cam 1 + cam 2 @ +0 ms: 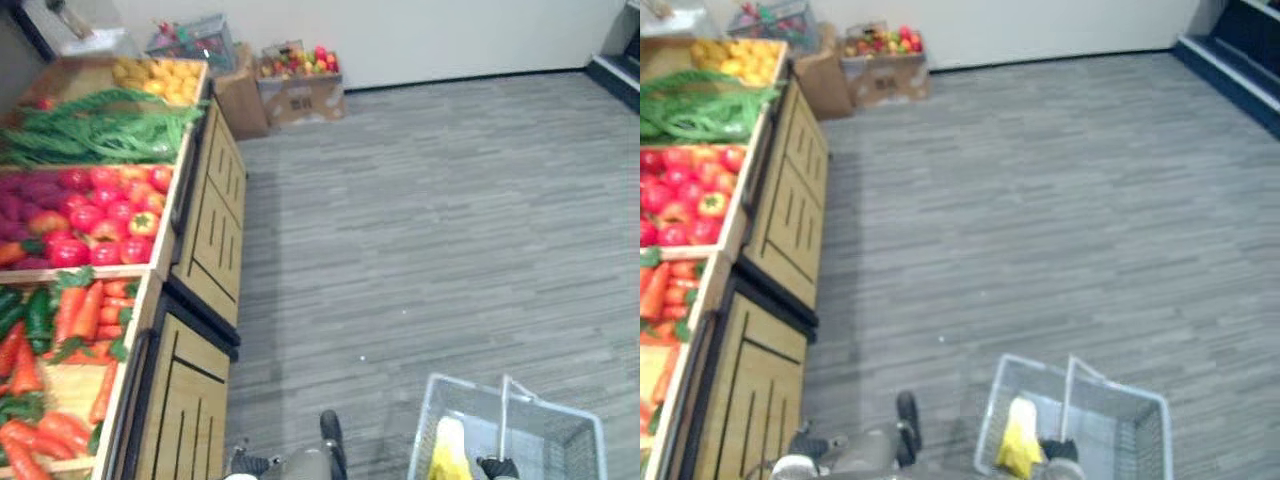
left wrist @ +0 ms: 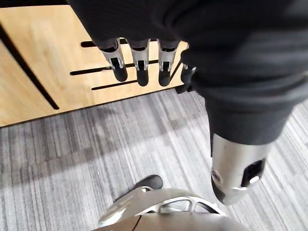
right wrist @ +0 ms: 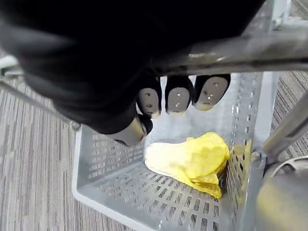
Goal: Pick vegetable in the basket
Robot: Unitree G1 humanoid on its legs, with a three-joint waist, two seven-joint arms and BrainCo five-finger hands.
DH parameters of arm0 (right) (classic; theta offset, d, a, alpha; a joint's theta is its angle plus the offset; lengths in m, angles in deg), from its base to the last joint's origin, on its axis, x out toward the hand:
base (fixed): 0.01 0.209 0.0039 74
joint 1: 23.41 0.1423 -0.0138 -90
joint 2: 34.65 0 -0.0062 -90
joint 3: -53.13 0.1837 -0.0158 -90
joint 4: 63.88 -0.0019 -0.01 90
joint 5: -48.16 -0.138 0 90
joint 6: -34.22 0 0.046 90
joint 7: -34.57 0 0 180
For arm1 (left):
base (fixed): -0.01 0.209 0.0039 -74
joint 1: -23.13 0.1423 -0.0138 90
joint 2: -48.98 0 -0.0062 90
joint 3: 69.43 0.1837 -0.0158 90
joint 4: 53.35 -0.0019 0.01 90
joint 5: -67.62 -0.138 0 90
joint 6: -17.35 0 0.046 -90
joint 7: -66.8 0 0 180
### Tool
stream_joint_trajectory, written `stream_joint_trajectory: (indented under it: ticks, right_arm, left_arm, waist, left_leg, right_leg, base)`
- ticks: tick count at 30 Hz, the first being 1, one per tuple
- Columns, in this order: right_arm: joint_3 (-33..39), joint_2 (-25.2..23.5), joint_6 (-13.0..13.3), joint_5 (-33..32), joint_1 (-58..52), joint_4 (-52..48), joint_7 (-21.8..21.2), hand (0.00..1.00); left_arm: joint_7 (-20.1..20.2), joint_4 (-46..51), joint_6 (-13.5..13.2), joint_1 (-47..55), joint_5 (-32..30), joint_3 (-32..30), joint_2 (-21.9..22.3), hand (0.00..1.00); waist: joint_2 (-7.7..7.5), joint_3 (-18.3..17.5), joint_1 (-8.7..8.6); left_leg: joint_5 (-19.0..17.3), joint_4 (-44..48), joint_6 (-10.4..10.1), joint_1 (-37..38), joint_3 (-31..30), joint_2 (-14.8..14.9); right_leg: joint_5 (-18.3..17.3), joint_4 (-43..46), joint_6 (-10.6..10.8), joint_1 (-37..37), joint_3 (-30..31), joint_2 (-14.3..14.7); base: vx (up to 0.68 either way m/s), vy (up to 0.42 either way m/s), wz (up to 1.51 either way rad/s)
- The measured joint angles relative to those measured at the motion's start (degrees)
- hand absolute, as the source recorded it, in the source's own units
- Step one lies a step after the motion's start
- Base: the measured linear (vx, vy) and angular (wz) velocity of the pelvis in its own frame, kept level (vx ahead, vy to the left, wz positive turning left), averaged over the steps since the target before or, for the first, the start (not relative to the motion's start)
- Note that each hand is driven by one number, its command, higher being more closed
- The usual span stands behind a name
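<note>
Grey striped floor point(image 1: 430, 200) runs from us to a pale wall, where two boxes point(image 1: 300, 95) of produce stand side by side. Along our left we see a wooden stand point(image 1: 205, 250) with slotted front panels and open bins on top: carrots point(image 1: 80, 315) nearest us, then red tomatoes point(image 1: 110, 215), then a heap of green beans point(image 1: 90, 130), with yellow fruit point(image 1: 160, 80) at the far end. Low on our right hangs a pale mesh basket point(image 3: 108, 161), clear of the stand and just above the floor. Our right hand point(image 3: 177, 100) has its fingers curled round the metal handle point(image 3: 231, 55), which crosses over the top of the basket, so the hand grips it. Inside the basket, on the mesh bottom and against one side wall, lies a yellow and white cabbage point(image 3: 192, 161); nothing else touches it. Our left hand point(image 2: 140, 65) hangs beside the stand's front panel, above the floor, with its fingers straight and loose and the thumb apart from them, holding nothing.
</note>
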Motion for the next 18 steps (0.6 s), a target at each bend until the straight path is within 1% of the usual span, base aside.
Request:
stream_joint_trajectory:
  ticks: [1, 2, 3, 4, 5, 6, 7, 8, 9, 10, 11, 12, 13, 14, 15, 16, 17, 18]
  right_arm:
    - [-0.40, -0.82, 0.03, 1.02, -0.19, -0.72, -0.38, 1.00]
    - [-0.48, -1.07, 0.05, 1.17, -0.22, -0.74, -0.48, 1.00]
    - [-0.71, -1.18, 0.07, 2.15, -0.37, -0.37, -0.83, 1.00]
    - [-0.03, -0.92, 0.21, 2.18, -0.28, 0.34, -1.09, 1.00]
    - [0.45, -0.65, 0.32, 2.18, -0.19, 0.59, -1.12, 1.00]
    - [0.96, 0.05, 0.78, 2.17, 0.21, 0.64, -1.32, 1.00]
    - [1.58, 0.93, 1.37, 2.14, 0.64, 0.60, -1.49, 1.00]
    - [2.25, 1.47, 1.89, 2.12, 1.42, 0.56, -1.55, 1.00]
    - [2.48, 1.65, 2.12, 2.12, 1.76, 0.56, -1.57, 1.00]
    - [2.62, 1.79, 2.22, 2.11, 2.08, 0.56, -1.59, 1.00]
    - [2.62, 1.81, 2.23, 2.09, 2.12, 0.56, -1.68, 1.00]
    - [2.63, 1.77, 2.23, 2.10, 2.09, 0.61, -1.75, 1.00]
    - [2.66, 1.77, 2.24, 2.10, 2.07, 0.74, -1.81, 1.00]
    - [2.94, 1.65, 2.24, 2.07, 2.17, 1.01, -1.83, 1.00]
    - [4.21, 1.44, 2.25, 1.99, 2.06, 1.09, -1.80, 1.00]
    - [5.03, 1.33, 2.27, 1.91, 2.02, 1.08, -1.78, 1.00]
    - [5.71, 1.32, 2.27, 1.53, 2.03, 0.96, -1.79, 1.00]
    - [6.06, 1.28, 2.26, 0.77, 2.03, 0.90, -1.79, 1.00]
  left_arm:
    - [0.06, 0.03, 0.04, 0.10, -0.11, -0.07, -0.21, 0.00]
    - [0.02, 0.02, 0.09, 0.13, -0.13, -0.12, -0.27, 0.00]
    - [-0.01, -0.28, 0.26, 0.25, -0.33, 0.22, -0.67, 0.00]
    - [0.02, -1.06, 0.24, 0.54, -0.31, 1.14, -1.12, 0.00]
    - [0.07, -1.65, 0.25, 0.53, -0.31, 1.63, -1.32, 0.00]
    - [0.08, -2.02, 0.28, 0.53, -0.33, 2.57, -1.70, 0.00]
    - [0.27, -2.66, 0.31, 0.62, -0.35, 4.48, -2.37, 0.00]
    - [0.34, -3.33, 0.33, 0.69, -0.33, 5.88, -2.95, 0.00]
    - [0.37, -3.77, 0.39, 0.69, -0.28, 6.14, -3.05, 0.00]
    - [0.39, -4.14, 0.43, 0.86, -0.25, 7.07, -3.35, 0.00]
    - [0.43, -4.12, 0.36, 0.95, -0.23, 8.53, -3.58, 0.00]
    - [0.49, -4.15, 0.32, 0.48, -0.16, 9.06, -3.48, 0.00]
    - [0.53, -4.12, 0.29, 0.14, -0.11, 9.18, -3.37, 0.00]
    - [0.53, -4.08, 0.28, -0.41, -0.06, 8.98, -3.03, 0.00]
    - [0.58, -4.05, 0.29, -0.65, -0.02, 7.98, -2.34, 0.00]
    - [0.61, -3.87, 0.28, -0.71, 0.00, 7.28, -1.71, 0.00]
    - [0.68, -3.56, 0.26, -0.55, 0.01, 6.37, -1.09, 0.00]
    - [0.73, -3.53, 0.25, -0.55, -0.01, 5.50, -0.69, 0.00]
  waist:
    - [-0.56, -0.35, 0.62]
    - [-1.04, -0.74, 0.97]
    - [-2.03, -2.04, 1.13]
    - [-2.47, -3.43, 1.11]
    - [-2.47, -3.89, 1.10]
    - [-2.39, -4.02, 0.97]
    - [-2.12, -4.05, 0.66]
    - [-1.61, -3.68, 0.00]
    - [-1.51, -3.58, -0.40]
    - [-1.40, -3.32, -0.49]
    - [-1.18, -3.26, -0.54]
    - [-0.87, -3.13, -0.73]
    - [-0.84, -3.07, -0.83]
    - [-0.61, -2.82, -0.91]
    - [0.06, -2.38, -1.03]
    - [0.71, -2.18, -1.25]
    - [1.39, -1.93, -1.44]
    - [1.59, -1.80, -1.41]
  left_leg:
    - [-1.16, 1.30, 1.04, 0.65, 0.40, -0.12]
    - [-1.83, 1.75, 1.54, 1.24, 0.92, -0.44]
    - [-3.25, 1.67, 2.12, 2.38, 1.04, -1.69]
    - [-4.69, 1.45, 2.55, 3.17, 0.80, -2.82]
    - [-5.32, 1.12, 2.78, 3.86, 0.71, -3.33]
    - [-6.13, 0.22, 2.87, 5.42, 0.27, -4.11]
    - [-7.17, -0.78, 3.16, 7.69, -0.61, -4.93]
    - [-8.37, -1.36, 3.16, 10.19, -1.91, -5.57]
    - [-8.87, -1.47, 3.28, 11.83, -2.66, -5.80]
    - [-9.28, -2.68, 3.05, 14.96, -3.79, -6.38]
    - [-9.51, -4.47, 2.71, 18.54, -4.95, -6.51]
    - [-9.60, -5.78, 2.58, 20.73, -6.69, -6.46]
    - [-9.64, -6.31, 2.53, 21.62, -7.71, -6.47]
    - [-10.13, -6.62, 2.52, 22.79, -10.10, -6.36]
    - [-11.13, -6.09, 2.28, 23.58, -12.66, -5.72]
    - [-11.93, -5.78, 1.88, 24.01, -14.65, -5.13]
    - [-13.45, -4.59, 1.25, 24.29, -17.25, -4.25]
    - [-14.34, -3.89, 0.72, 24.61, -18.46, -3.83]
  right_leg:
    - [2.53, 0.54, 0.84, 0.31, 1.73, -0.64]
    - [3.39, 1.46, 1.47, 0.23, 2.74, -1.11]
    - [4.65, 3.87, 2.36, -0.39, 4.25, -2.40]
    - [5.37, 9.49, 2.64, -2.85, 5.78, -3.74]
    - [6.07, 13.54, 2.91, -4.61, 6.79, -4.45]
    - [8.27, 21.08, 4.73, -7.38, 7.81, -5.71]
    - [13.54, 31.46, 5.89, -11.78, 9.82, -7.07]
    - [14.27, 42.96, 6.48, -16.21, 11.15, -7.62]
    - [13.72, 47.68, 6.09, -17.87, 10.94, -7.50]
    - [11.28, 52.83, 4.69, -19.83, 10.45, -7.02]
    - [5.97, 55.11, 3.56, -21.90, 8.99, -5.76]
    - [1.45, 52.97, 1.79, -23.94, 6.55, -4.21]
    - [0.01, 50.64, 0.99, -25.22, 5.50, -3.64]
    - [-0.99, 44.76, -0.20, -27.37, 4.43, -2.48]
    - [-1.03, 36.76, -0.32, -28.36, 4.81, -0.99]
    - [-0.53, 29.96, 0.30, -28.56, 5.81, 0.17]
    - [0.55, 21.01, 1.21, -28.71, 8.38, 1.19]
    - [1.27, 17.04, 1.40, -28.67, 9.92, 1.52]
  base:
    - [0.38, 0.193, -0.16]
    - [0.39, 0.196, -0.10]
    - [0.32, 0.153, 0.01]
    - [0.47, 0.236, 0.08]
    - [0.38, 0.200, 0.16]
    - [0.37, 0.210, 0.23]
    - [0.34, 0.196, 0.37]
    - [0.33, 0.183, 0.42]
    - [0.36, 0.147, 0.44]
    - [0.38, 0.114, 0.48]
    - [0.45, 0.091, 0.69]
    - [0.34, 0.031, 0.76]
    - [0.39, -0.069, 0.94]
    - [0.39, -0.149, 1.07]
    - [0.40, -0.182, 1.17]
    - [0.34, -0.219, 1.26]
    - [0.27, -0.202, 1.01]
    - [0.36, -0.293, 1.07]
